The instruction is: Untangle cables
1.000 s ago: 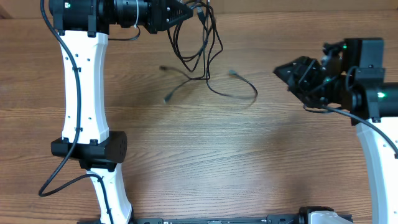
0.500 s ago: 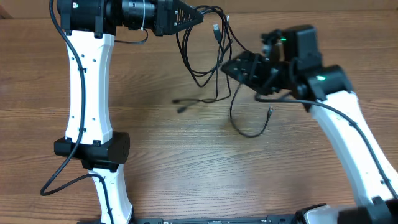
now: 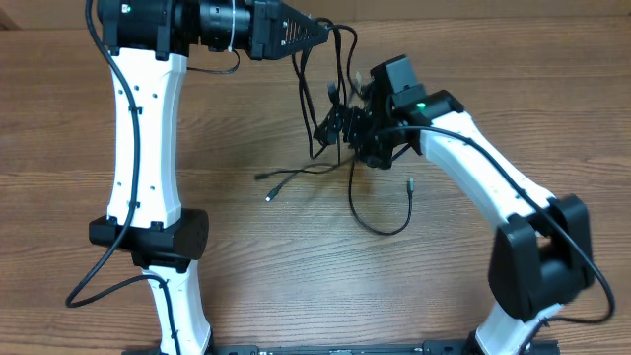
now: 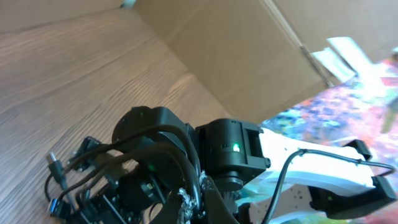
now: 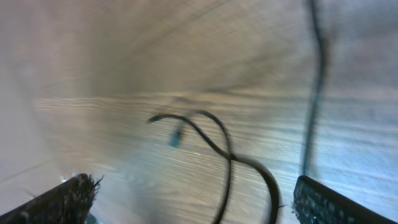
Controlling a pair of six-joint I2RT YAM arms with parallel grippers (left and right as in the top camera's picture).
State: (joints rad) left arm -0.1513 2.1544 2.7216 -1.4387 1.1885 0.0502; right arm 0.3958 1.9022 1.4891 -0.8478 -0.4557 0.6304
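The cables (image 3: 328,99) are thin black cords that hang in tangled loops from my left gripper (image 3: 322,30), which is shut on them high at the table's far side. Their lower ends trail on the wood, with two plugs (image 3: 267,197) at the left and a loop (image 3: 381,225) at the right. My right gripper (image 3: 332,126) is open and pushed in among the hanging strands. In the right wrist view its fingers (image 5: 68,200) stand wide apart with blurred cables (image 5: 227,163) crossing between them. In the left wrist view the left gripper (image 4: 198,205) pinches a cable (image 4: 186,171).
The wooden table (image 3: 296,286) runs under everything. The left arm's white links (image 3: 138,128) stand along the left side. A cardboard box wall (image 4: 249,56) rises beyond the far table edge. The right arm's elbow (image 3: 537,261) sits at the lower right.
My right arm has swung left from the table's right side into the hanging cables, and its jaws have widened. The cable ends on the table have shifted. The left gripper keeps its hold.
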